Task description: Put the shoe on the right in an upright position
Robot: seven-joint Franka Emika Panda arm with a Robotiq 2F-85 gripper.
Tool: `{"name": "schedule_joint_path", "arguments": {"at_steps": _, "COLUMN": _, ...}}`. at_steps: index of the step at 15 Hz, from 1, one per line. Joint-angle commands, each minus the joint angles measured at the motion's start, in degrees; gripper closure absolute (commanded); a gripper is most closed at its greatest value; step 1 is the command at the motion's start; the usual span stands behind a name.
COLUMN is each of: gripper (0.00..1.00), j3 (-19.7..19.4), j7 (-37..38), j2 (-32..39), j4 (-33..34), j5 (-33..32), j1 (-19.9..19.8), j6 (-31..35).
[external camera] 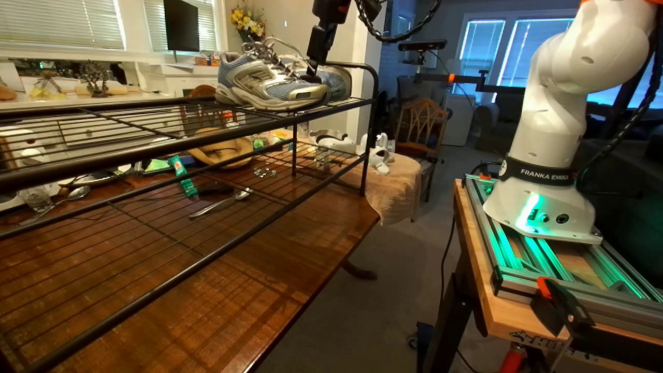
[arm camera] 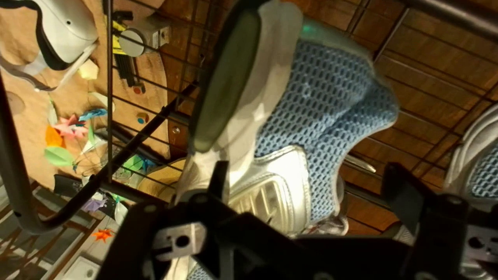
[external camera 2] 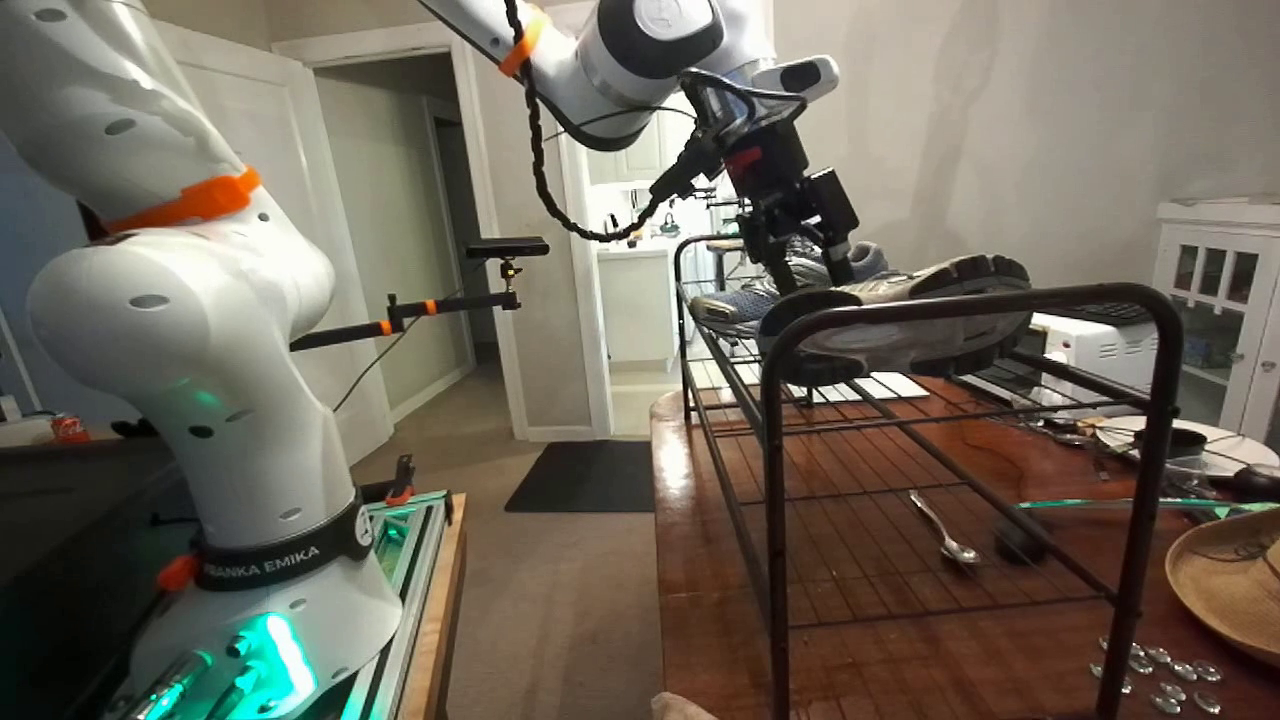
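Note:
The grey-silver and blue mesh shoe point(external camera 2: 930, 325) lies tilted on its side on the rack's top shelf, its sole facing the near end bar. In an exterior view it shows behind its twin point(external camera: 339, 83). In the wrist view its heel and side point(arm camera: 311, 93) fill the middle. The twin sneaker point(external camera: 269, 85) sits upright beside it, and shows at the right edge of the wrist view point(arm camera: 482, 167). My gripper point(arm camera: 306, 167) is open, fingers wide apart, one over the sole side, one past the shoe's opening. It is low over the shoes point(external camera 2: 815, 278); contact cannot be told.
The black wire rack point(external camera 2: 1000, 298) has raised end bars and stands on a wooden table point(external camera: 290, 269). On the table are a spoon point(external camera 2: 945, 530), a straw hat point(external camera 2: 1230, 580) and glass gems point(external camera 2: 1165, 670). A round table point(external camera: 399, 181) with headsets stands beyond the rack's end.

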Motion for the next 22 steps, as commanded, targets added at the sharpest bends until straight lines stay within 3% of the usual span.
{"name": "schedule_joint_path", "arguments": {"at_steps": 1, "gripper": 0.0, "j3": 0.8, "j7": -0.91, "j2": 1.92, "j4": 1.48, "j5": -5.73, "j1": -0.76, "j6": -0.09}}
{"name": "schedule_joint_path", "arguments": {"at_steps": 6, "gripper": 0.0, "j3": 0.9, "j7": 1.04, "j2": 2.72, "j4": 1.0, "j5": -13.03, "j1": -1.68, "j6": -0.34}}
{"name": "schedule_joint_path", "arguments": {"at_steps": 7, "gripper": 0.04, "j3": 0.79, "j7": 1.18, "j2": 2.86, "j4": 0.93, "j5": -13.89, "j1": -1.82, "j6": -0.46}}
{"name": "schedule_joint_path", "arguments": {"at_steps": 8, "gripper": 0.26, "j3": 0.74, "j7": 1.59, "j2": 3.03, "j4": 0.99, "j5": -14.62, "j1": -1.99, "j6": -0.72}}
{"name": "schedule_joint_path", "arguments": {"at_steps": 10, "gripper": 0.31, "j3": 0.56, "j7": 2.96, "j2": 3.38, "j4": 1.16, "j5": -15.83, "j1": -2.32, "j6": -1.03}}
{"name": "schedule_joint_path", "arguments": {"at_steps": 12, "gripper": 0.47, "j3": 0.31, "j7": 4.03, "j2": 3.33, "j4": 1.35, "j5": -16.36, "j1": -2.51, "j6": -1.45}}
{"name": "schedule_joint_path", "arguments": {"at_steps": 15, "gripper": 0.56, "j3": -0.35, "j7": 5.79, "j2": 3.09, "j4": 2.0, "j5": -14.31, "j1": -2.72, "j6": -1.97}}
{"name": "schedule_joint_path", "arguments": {"at_steps": 20, "gripper": 0.97, "j3": -2.2, "j7": 7.31, "j2": 1.91, "j4": 2.47, "j5": -7.68, "j1": -2.49, "j6": -0.84}}
{"name": "schedule_joint_path", "arguments": {"at_steps": 22, "gripper": 0.99, "j3": -2.28, "j7": 7.91, "j2": 1.31, "j4": 2.62, "j5": -5.07, "j1": -2.45, "j6": -0.28}}
